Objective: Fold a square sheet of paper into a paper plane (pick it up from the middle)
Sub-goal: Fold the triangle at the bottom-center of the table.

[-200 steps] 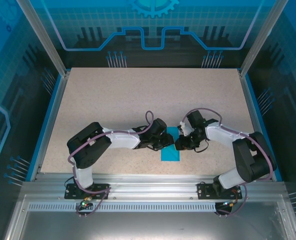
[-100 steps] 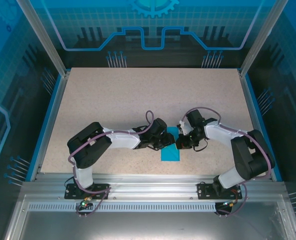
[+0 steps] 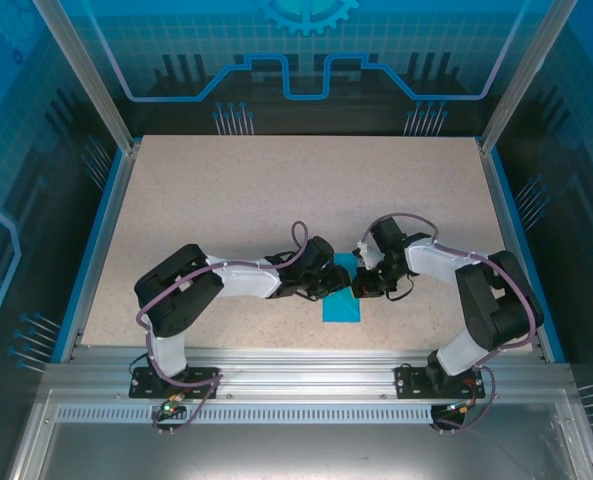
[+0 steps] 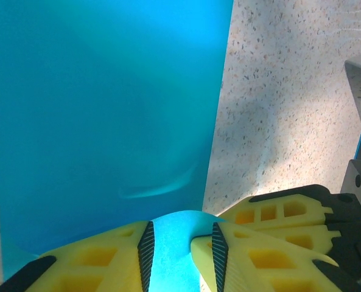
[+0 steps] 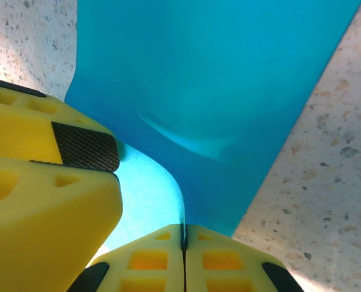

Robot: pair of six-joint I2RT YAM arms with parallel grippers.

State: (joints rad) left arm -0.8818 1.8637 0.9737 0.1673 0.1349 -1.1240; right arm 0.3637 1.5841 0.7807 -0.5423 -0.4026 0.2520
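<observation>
Both grippers meet over the sheet (image 3: 342, 308) in the top view. The left gripper (image 3: 331, 287) comes in from the left and the right gripper (image 3: 357, 285) from the right, and they nearly touch above its far half. The teal sheet lies on the speckled table (image 3: 276, 190), near the middle of the near edge, and its near end shows clear of both arms.

From the left wrist, the left gripper (image 4: 181, 234) has its yellow fingers (image 4: 89, 264) a little apart. A raised hump of the sheet (image 4: 107, 91) sits between the black pads. Whether the pads press on the hump cannot be told. The rest of the sheet lies flat on the table (image 4: 277, 91). Just to the right are the right gripper's fingers (image 4: 271, 213).

From the right wrist, the right gripper (image 5: 183, 228) is fully closed, finger against finger. A lifted curl of the sheet (image 5: 217, 73) runs into the seam between them, so it pinches the paper there. The left gripper's fingers (image 5: 40, 201) stand close on the left, touching the paper. Bare table (image 5: 326, 182) shows to the right.
</observation>
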